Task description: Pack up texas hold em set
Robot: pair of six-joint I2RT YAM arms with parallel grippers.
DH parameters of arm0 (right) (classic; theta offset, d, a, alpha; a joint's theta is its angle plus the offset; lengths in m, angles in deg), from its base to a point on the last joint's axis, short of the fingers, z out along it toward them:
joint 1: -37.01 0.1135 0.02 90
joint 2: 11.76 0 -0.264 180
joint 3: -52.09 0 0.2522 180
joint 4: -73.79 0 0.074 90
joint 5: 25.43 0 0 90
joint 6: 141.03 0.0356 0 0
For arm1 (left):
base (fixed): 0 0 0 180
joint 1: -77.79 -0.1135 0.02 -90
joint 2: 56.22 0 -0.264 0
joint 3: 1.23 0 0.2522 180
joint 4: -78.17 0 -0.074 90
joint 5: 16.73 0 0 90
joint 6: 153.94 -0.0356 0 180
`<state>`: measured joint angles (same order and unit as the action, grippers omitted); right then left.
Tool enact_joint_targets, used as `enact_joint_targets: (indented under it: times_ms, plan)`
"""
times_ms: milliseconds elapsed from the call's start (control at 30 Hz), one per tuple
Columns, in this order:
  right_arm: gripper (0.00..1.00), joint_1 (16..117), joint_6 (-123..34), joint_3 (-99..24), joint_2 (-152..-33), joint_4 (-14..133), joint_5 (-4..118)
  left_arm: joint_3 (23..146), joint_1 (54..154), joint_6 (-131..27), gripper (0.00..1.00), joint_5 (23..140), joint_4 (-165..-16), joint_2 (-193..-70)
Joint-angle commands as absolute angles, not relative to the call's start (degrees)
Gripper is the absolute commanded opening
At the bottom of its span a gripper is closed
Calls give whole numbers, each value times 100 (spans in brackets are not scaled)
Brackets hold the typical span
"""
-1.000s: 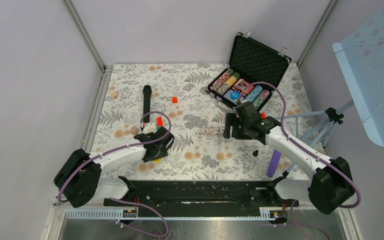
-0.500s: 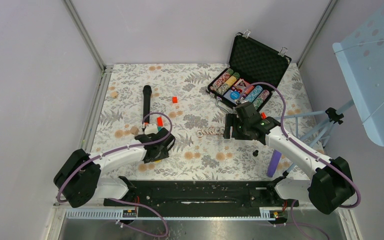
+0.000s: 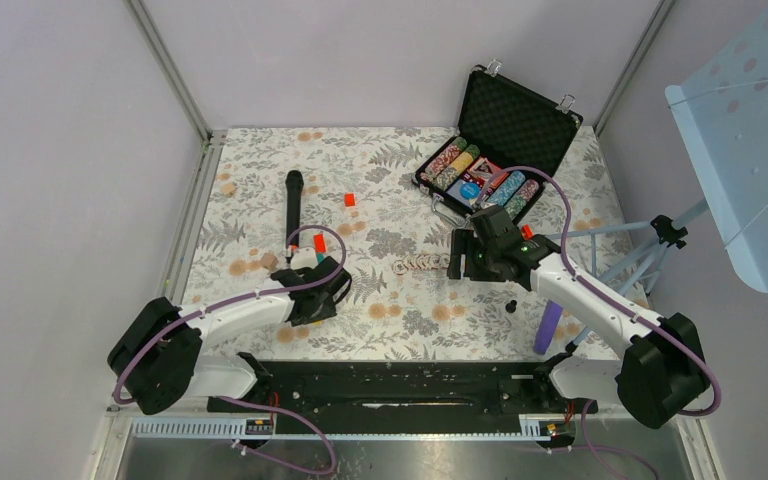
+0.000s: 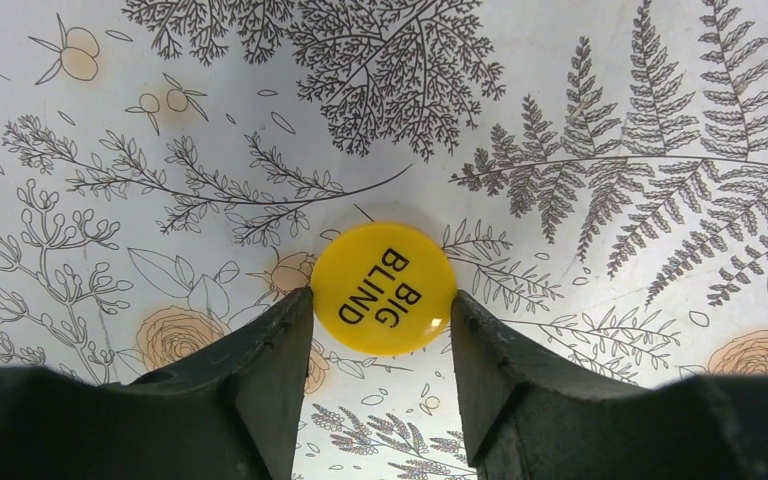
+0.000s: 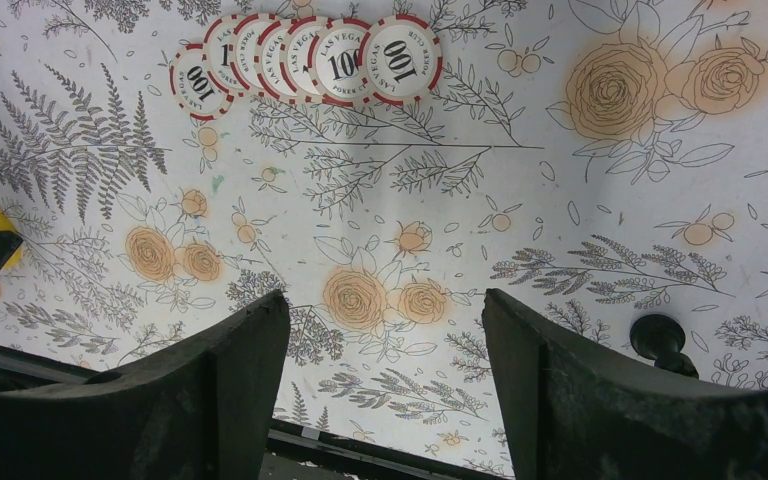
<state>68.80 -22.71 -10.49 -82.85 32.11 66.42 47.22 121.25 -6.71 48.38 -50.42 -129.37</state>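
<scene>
A floral-patterned table (image 3: 380,170) seen from above, with two white robot arms at its near edge. The landmark is the black briefcase (image 3: 430,182), open at the table's far right corner, its foam-lined lid (image 3: 515,112) standing up. Rows of striped poker chips (image 3: 455,160) and card decks (image 3: 480,178) already lie in its tray.

Well to the left of the briefcase and nearer the robot, the left gripper (image 4: 381,300) is down at the cloth. Its jaws are narrowed, one dark finger against each side of a round yellow button (image 4: 384,288) printed "BIG BLIND". The button lies flat on the cloth.

Between that button and the briefcase, just off the case's near left corner, a short fanned row of red-and-white chips (image 5: 305,60) marked 100 lies overlapping. The right gripper (image 5: 385,330) hangs beside this row, jaws wide and holding nothing.

A black microphone (image 3: 293,205) and a small red block (image 3: 350,199) lie left of the briefcase; they are not part of the set.

The button looks like a thin, hard, glossy plastic disc, probably very light and slippery. It is best held across its width at the rim, where it could squirt out if squeezed off-centre. The loose chips are likewise stiff and light, and likely to slide on each other.
</scene>
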Motion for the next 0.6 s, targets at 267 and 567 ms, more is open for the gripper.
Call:
enact_joint_targets:
  times_ms: [267, 567]
  plan:
    - [78, 6912, -2319, -1079, -7917, 3073, 6922, 5345, 12139, -996, 46, 4653, -4794, -13122]
    - [79, 6917, -2332, -1071, -7645, 2966, 7213, 6095, 12140, -1332, 47, 4495, -4564, -13426]
